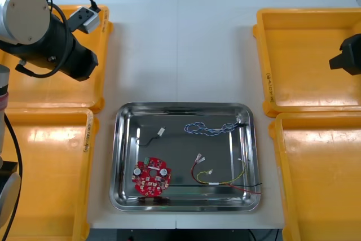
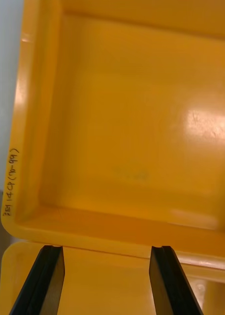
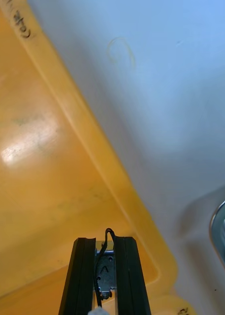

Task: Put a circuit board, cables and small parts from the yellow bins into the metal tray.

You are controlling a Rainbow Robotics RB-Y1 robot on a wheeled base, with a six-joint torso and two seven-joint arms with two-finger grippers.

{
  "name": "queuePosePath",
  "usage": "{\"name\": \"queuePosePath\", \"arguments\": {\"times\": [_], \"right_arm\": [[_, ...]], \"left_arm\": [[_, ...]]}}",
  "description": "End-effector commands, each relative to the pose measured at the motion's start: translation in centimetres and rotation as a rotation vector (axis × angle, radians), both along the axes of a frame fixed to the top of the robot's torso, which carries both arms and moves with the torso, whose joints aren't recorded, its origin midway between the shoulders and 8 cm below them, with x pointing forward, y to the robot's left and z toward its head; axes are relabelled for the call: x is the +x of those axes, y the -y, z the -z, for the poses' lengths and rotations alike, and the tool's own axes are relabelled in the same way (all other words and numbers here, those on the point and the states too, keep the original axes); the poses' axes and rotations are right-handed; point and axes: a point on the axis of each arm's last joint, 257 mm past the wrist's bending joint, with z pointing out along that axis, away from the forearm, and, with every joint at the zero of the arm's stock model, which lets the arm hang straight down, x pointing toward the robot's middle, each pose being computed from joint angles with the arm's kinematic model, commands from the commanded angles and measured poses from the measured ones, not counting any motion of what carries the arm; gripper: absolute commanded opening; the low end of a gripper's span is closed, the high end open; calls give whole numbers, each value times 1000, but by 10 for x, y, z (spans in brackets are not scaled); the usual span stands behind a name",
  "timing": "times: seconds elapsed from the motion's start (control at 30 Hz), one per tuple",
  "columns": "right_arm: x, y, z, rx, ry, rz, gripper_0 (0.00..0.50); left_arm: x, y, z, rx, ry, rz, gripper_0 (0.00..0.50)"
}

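Observation:
My left gripper (image 3: pixel 105 239) is shut on a thin black cable (image 3: pixel 107 235) that loops up between its fingers, with a small metal piece behind it. It hangs over the near inner corner of the far left yellow bin (image 3: pixel 38 162), and the left arm (image 1: pixel 53 40) covers it from above. The metal tray (image 1: pixel 121 139) holds a round red circuit board (image 1: pixel 151 179), a blue and white cable (image 1: pixel 211 129), another black cable (image 1: pixel 148 137) and a red and yellow cable (image 1: pixel 225 178). My right gripper (image 2: pixel 107 253) stands open with nothing in it, above the rim between the two right bins.
The far right bin (image 1: pixel 310 55) and near right bin (image 1: pixel 321 173) look bare inside, as does the near left bin (image 1: pixel 45 167). Bare white table (image 1: pixel 180 49) lies beyond the tray, between the far bins. The tray's corner (image 3: pixel 221 229) shows beyond the left bin's rim.

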Motion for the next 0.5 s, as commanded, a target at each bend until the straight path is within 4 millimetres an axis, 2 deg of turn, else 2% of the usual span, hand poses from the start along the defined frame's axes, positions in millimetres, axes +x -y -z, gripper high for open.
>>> {"name": "queuePosePath", "arguments": {"times": [0.03,0.27,0.5], "right_arm": [[-18,42,5,16,-30,142,500],[-46,68,34,27,-117,189,500],[-53,79,37,19,-131,219,500]], "left_arm": [[-1,40,-18,-59,54,-36,0],[-12,90,-8,-120,46,-48,0],[-28,133,3,-162,29,-61,0]]}}
